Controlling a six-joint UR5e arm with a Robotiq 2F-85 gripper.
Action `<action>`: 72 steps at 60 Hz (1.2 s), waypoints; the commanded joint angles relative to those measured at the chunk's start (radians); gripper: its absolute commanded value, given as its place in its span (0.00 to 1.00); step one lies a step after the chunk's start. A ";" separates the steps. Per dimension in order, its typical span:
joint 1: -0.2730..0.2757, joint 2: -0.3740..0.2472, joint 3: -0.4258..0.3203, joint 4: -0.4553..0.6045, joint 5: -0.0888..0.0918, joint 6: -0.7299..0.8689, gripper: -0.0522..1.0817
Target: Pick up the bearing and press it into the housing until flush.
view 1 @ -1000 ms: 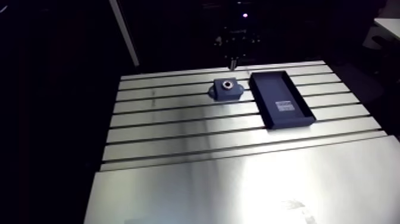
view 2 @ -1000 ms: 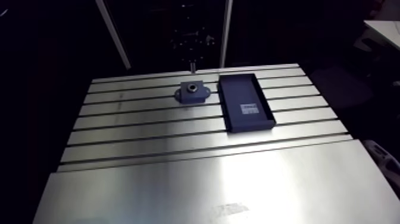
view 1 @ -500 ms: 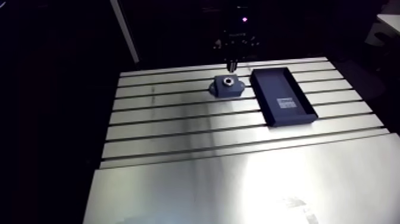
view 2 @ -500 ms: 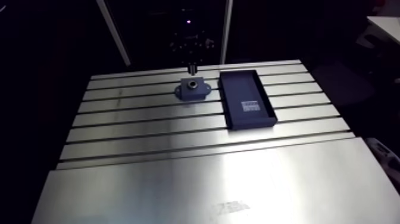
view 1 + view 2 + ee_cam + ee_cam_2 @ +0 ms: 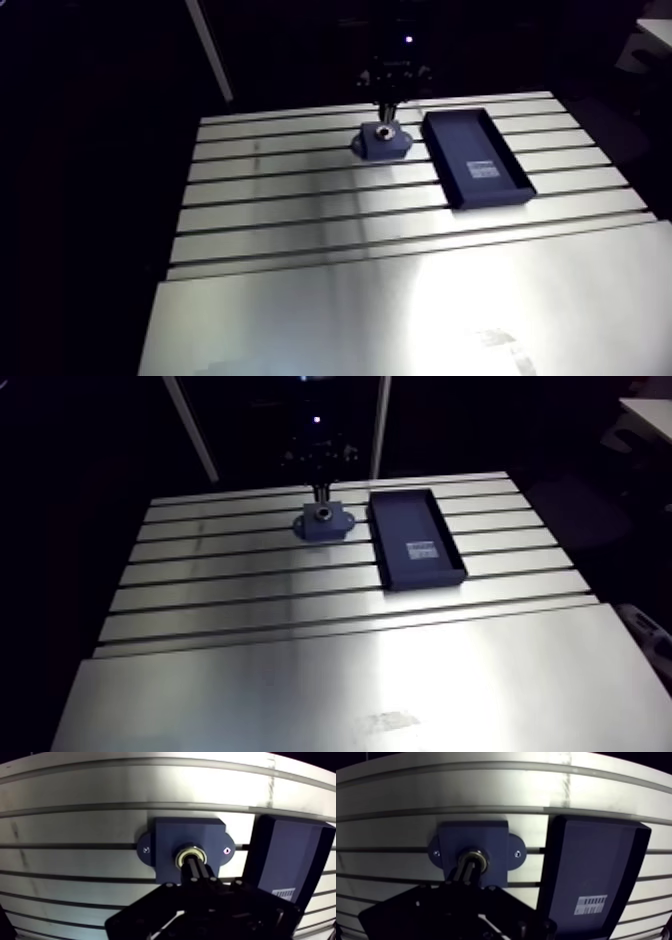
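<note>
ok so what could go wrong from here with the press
The shut fingers are still just above the bearing, it seems; an uneven push might cock it in the housing.
They hide part of the ring, so flushness is hard to judge.
The tray sits close beside the housing; a sideways retreat might clip it.

One bearing (image 5: 191,856), one housing (image 5: 167,836), one tray (image 5: 592,854)

Dark blue housing (image 5: 187,832), lying flat, ears at 3 and 9 o'clock, just at 9 o'clock of tray (image 5: 287,859), silvery ring bearing (image 5: 190,850) seated in its centre bore
</note>
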 commanded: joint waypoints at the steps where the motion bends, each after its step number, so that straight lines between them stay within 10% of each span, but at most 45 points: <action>1: 0.000 0.008 0.002 -0.001 0.000 -0.002 1.00; 72: -0.003 0.023 0.007 -0.009 -0.001 -0.007 1.00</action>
